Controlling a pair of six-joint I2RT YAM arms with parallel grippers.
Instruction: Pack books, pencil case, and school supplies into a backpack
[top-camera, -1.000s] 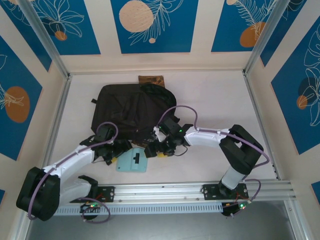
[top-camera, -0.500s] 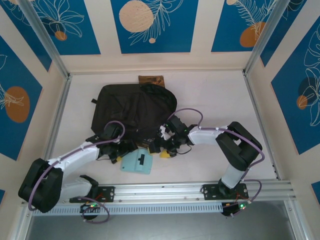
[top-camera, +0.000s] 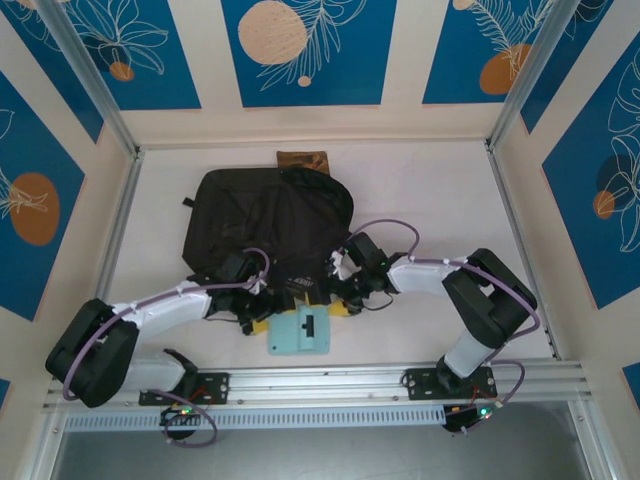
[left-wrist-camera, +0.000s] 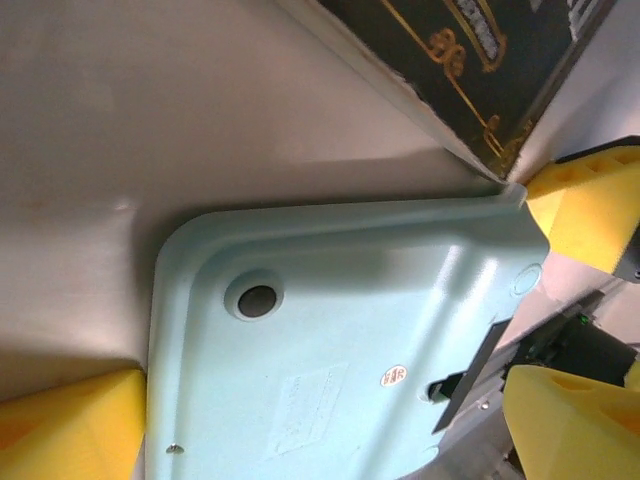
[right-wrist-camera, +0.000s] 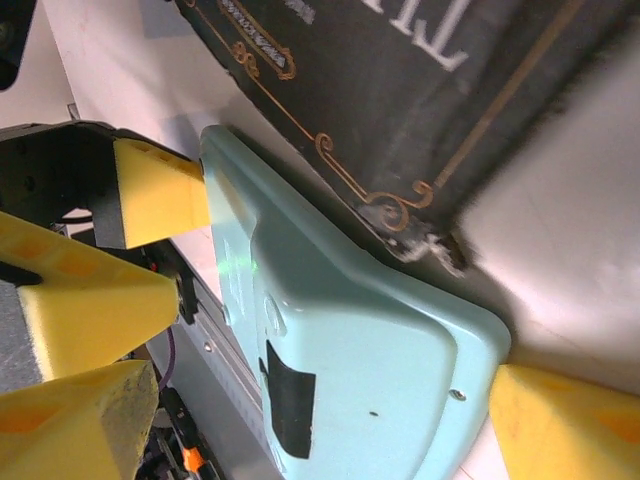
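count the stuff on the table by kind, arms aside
backpack: 1
books: 2 (brown book beyond the backpack, dark book with gold trim beside the teal piece)
teal piece: 1
total: 4
Anything inside the backpack is hidden and not counted.

Backpack mid-counter, one book behind it, another book at its near edge, school supply piece just in front, left gripper and right gripper flanking the piece

teal piece slid right, rotated — squarer
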